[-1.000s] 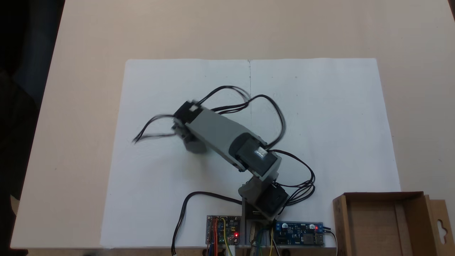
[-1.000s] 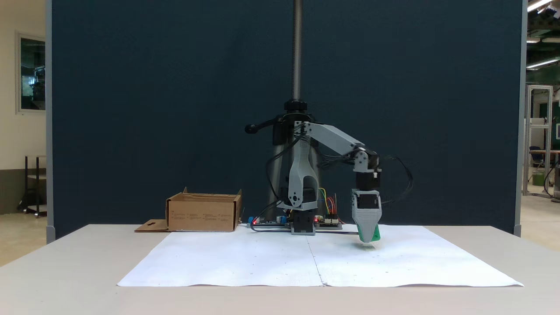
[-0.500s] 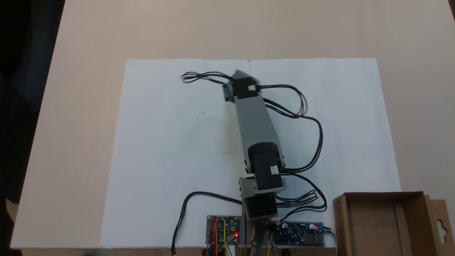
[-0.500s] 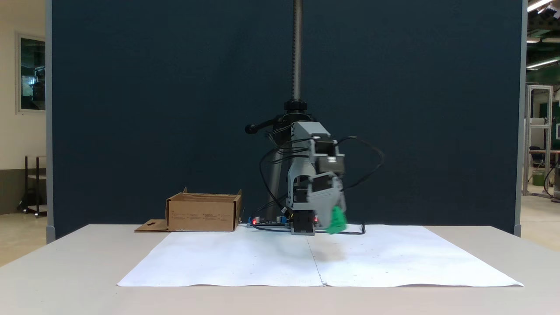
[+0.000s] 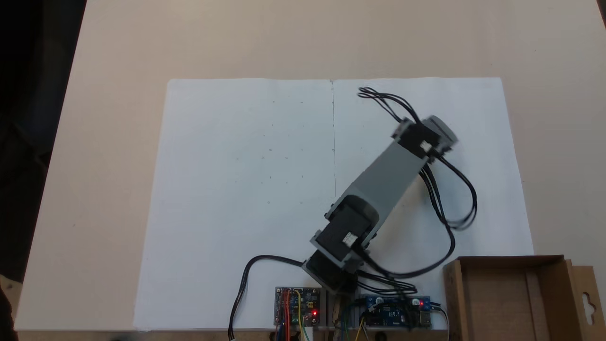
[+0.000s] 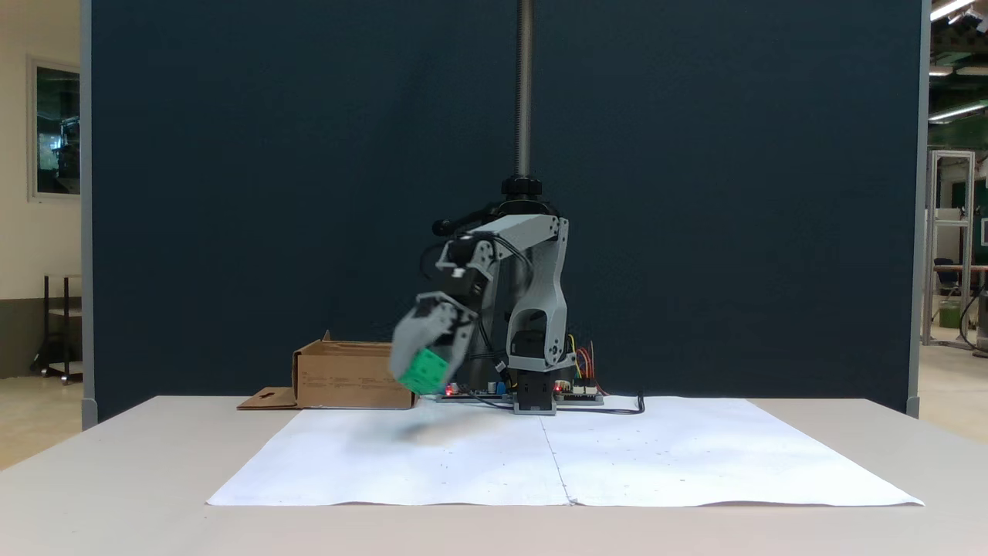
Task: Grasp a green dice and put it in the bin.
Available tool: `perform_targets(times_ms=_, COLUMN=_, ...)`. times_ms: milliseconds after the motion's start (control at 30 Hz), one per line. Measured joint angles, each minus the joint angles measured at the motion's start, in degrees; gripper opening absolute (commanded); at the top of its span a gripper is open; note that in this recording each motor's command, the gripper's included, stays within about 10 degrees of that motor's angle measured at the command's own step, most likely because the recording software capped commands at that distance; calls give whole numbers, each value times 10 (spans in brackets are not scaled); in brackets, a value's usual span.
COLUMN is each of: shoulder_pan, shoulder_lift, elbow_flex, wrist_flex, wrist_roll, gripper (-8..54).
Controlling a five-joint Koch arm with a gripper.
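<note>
In a fixed view from the front, my gripper [image 6: 424, 375] hangs tilted above the white paper, shut on the green dice [image 6: 421, 371], a small bright green cube. It hovers just in front of the right end of the bin [image 6: 347, 378], a low brown cardboard box, slightly blurred by motion. Seen from above in a fixed view, the arm reaches up and to the right, its wrist [image 5: 419, 139] hiding the dice, and the bin [image 5: 453, 298] stands at the bottom right corner, away from the wrist.
White paper sheets [image 5: 246, 180] cover the middle of the table. Circuit boards [image 5: 298, 305] and loose black cables [image 5: 450, 208] lie around the arm's base. The bin's side flap [image 5: 587, 296] has a keyhole cutout. A metal pole [image 6: 525, 93] stands behind the base.
The arm has swung across the paper with the dice lifted off it: left to right seen from above, right to left toward the bin seen from the front.
</note>
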Motion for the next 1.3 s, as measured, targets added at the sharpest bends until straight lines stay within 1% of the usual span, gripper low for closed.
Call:
perform_targets(times_ms=133, shoulder_pan=134, shoulder_lift=12, elbow_flex=-14, wrist_flex=0, wrist_roll=-55, gripper=129)
perform_targets(times_ms=333, shoulder_pan=285, shoulder_lift=40, elbow_flex=-65, wrist_flex=0, wrist_roll=-69, gripper=129)
perform_targets(times_ms=367, shoulder_pan=327, shoulder_lift=50, elbow_flex=-65, wrist_flex=0, wrist_roll=-85, gripper=129)
perform_targets(times_ms=400, shoulder_pan=332, shoulder_lift=54, elbow_flex=-65, wrist_flex=0, wrist_roll=-88, gripper=129)
perform_targets(times_ms=467, shoulder_pan=422, shoulder_lift=59, elbow_flex=-65, wrist_flex=0, wrist_roll=-105, gripper=129)
perform_targets(times_ms=567, shoulder_pan=481, shoulder_lift=58, elbow_flex=-65, wrist_flex=0, wrist_roll=-121, gripper=129)
perform_targets(times_ms=600, shoulder_pan=523, shoulder_lift=59, elbow_flex=-65, wrist_flex=2, wrist_roll=-149, gripper=129)
perform_targets(times_ms=667, shoulder_pan=539, shoulder_lift=59, elbow_flex=-65, wrist_flex=8, wrist_roll=-158, gripper=129)
perform_targets(times_ms=767, shoulder_pan=584, shoulder_lift=58, elbow_flex=-65, wrist_flex=54, wrist_roll=-200, gripper=129)
perform_targets(times_ms=833, shoulder_pan=593, shoulder_lift=56, elbow_flex=-65, wrist_flex=57, wrist_roll=-206, gripper=129)
perform_targets(times_ms=1133, shoulder_pan=628, shoulder_lift=-4, elbow_flex=-65, wrist_flex=57, wrist_roll=-287, gripper=130)
perform_targets(times_ms=1167, shoulder_pan=629, shoulder_lift=-7, elbow_flex=-65, wrist_flex=57, wrist_roll=-288, gripper=141)
perform_targets(times_ms=1200, shoulder_pan=630, shoulder_lift=-12, elbow_flex=-65, wrist_flex=57, wrist_roll=-289, gripper=179)
perform_targets(times_ms=1267, shoulder_pan=632, shoulder_lift=-17, elbow_flex=-65, wrist_flex=57, wrist_roll=-290, gripper=300)
perform_targets(times_ms=1300, shoulder_pan=632, shoulder_lift=-20, elbow_flex=-65, wrist_flex=57, wrist_roll=-290, gripper=336)
